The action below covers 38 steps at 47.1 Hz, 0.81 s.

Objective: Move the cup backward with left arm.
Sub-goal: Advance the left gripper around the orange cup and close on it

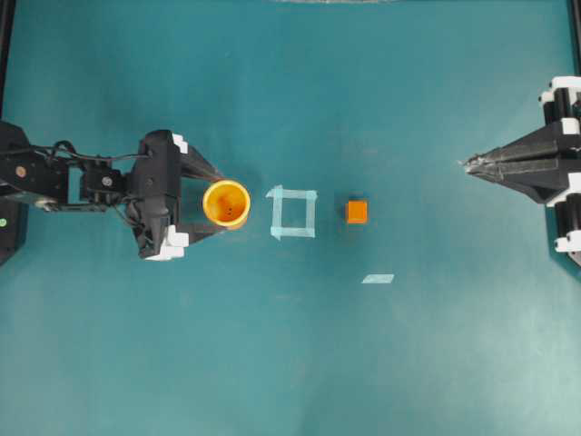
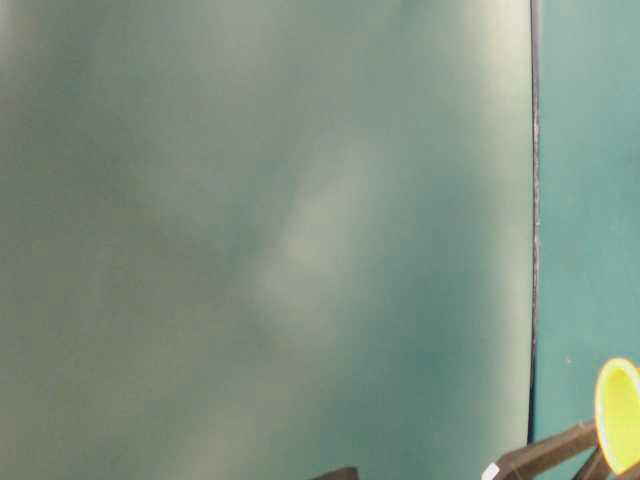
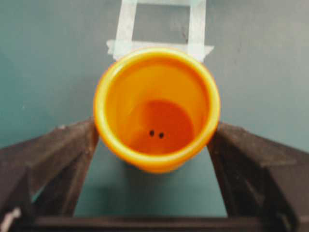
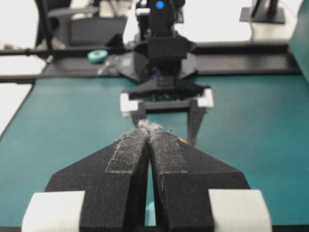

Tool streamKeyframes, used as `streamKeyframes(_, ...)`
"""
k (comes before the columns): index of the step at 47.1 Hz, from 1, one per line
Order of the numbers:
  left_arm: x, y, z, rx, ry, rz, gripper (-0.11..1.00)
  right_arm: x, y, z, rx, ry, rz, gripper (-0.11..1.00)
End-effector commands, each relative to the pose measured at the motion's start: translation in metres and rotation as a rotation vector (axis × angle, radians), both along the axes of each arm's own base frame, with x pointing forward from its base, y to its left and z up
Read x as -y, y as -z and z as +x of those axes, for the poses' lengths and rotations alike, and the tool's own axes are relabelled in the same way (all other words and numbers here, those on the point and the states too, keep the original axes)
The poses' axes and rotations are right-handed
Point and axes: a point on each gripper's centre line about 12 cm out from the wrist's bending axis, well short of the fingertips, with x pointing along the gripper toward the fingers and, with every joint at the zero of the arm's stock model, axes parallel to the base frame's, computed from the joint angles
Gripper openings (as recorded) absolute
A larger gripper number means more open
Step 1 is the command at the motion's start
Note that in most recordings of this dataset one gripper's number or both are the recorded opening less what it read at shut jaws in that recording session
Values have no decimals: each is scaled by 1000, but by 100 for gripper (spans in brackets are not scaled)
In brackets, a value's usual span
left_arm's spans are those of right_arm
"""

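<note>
Cup (image 3: pixel 157 108), round, orange, yellow rim, upright, two dark dots inside

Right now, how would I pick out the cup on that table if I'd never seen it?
Start at the green table and find the black left arm. Between its open gripper stands the cup, beside a tape square. It is round, hollow, orange with a yellow rim, unlike the smaller solid orange cube past the square.
</note>
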Motion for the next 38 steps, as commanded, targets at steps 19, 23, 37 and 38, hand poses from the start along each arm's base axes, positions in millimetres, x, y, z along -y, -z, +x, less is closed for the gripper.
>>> streamKeyframes(19,8,2,28,51,26,-3,84,0,-14,2,40,2,4,0)
streamKeyframes(23,8,3,27,48,26,-3,83,0,-14,3,35,2,6,0)
streamKeyframes(37,9,2,24,58,31,2,69,0,-13,3,34,2,4,0)
streamKeyframes(38,9,2,24,64,32,3,69,0,-14,3,35,2,6,0)
